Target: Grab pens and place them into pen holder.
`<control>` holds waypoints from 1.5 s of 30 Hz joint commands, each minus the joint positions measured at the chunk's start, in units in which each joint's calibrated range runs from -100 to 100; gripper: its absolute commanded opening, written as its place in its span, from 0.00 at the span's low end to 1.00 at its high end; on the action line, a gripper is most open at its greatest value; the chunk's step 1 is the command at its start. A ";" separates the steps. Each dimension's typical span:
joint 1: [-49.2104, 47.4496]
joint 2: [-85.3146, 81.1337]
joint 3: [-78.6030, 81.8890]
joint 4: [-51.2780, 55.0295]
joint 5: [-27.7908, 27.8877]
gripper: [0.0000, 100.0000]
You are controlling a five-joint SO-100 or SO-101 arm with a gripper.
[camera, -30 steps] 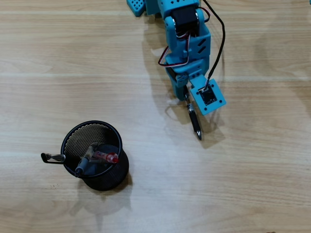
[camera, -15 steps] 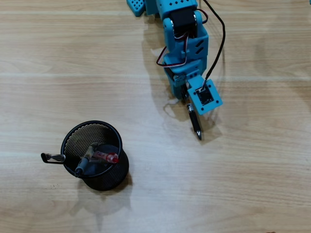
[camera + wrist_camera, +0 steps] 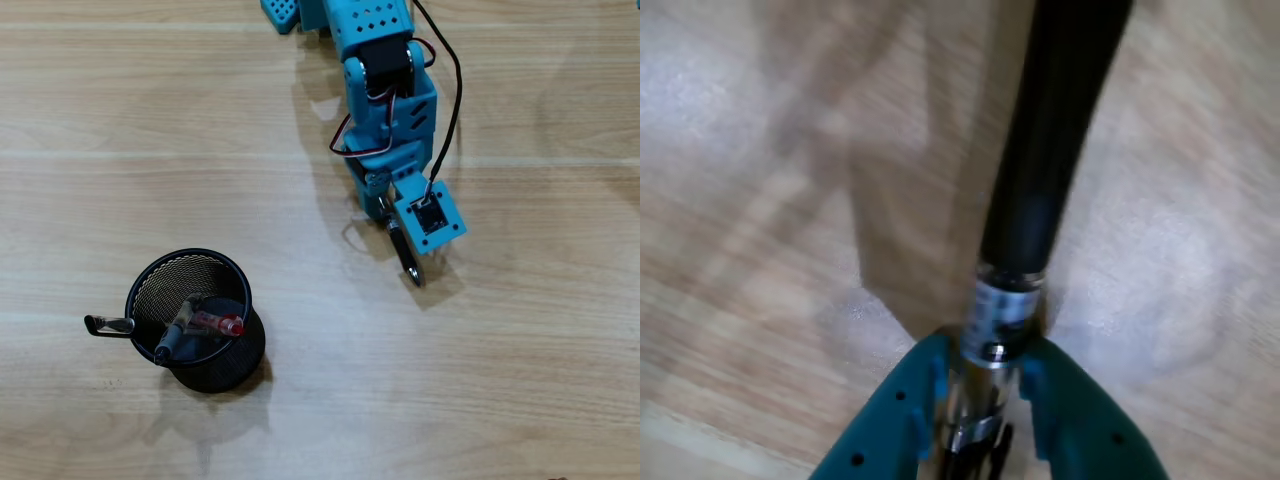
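The gripper [image 3: 985, 375] is pinched on the black pen [image 3: 1050, 150] near its silver band, so most of the barrel sticks out past the fingers over the table [image 3: 520, 380], well apart from the pen holder [image 3: 200, 360]. I'd guess it's light and stiff but slick. Gripped off-centre, it could swivel, so a steady squeeze probably matters.
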 commanded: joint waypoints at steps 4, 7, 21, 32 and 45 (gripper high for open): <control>0.14 0.48 -0.13 0.81 -0.18 0.02; 0.23 0.31 -0.13 0.81 -0.18 0.02; 3.77 -16.82 -1.21 0.98 0.12 0.02; 6.59 -37.24 7.53 -9.87 0.17 0.02; 10.40 -53.45 44.85 -71.42 -0.18 0.02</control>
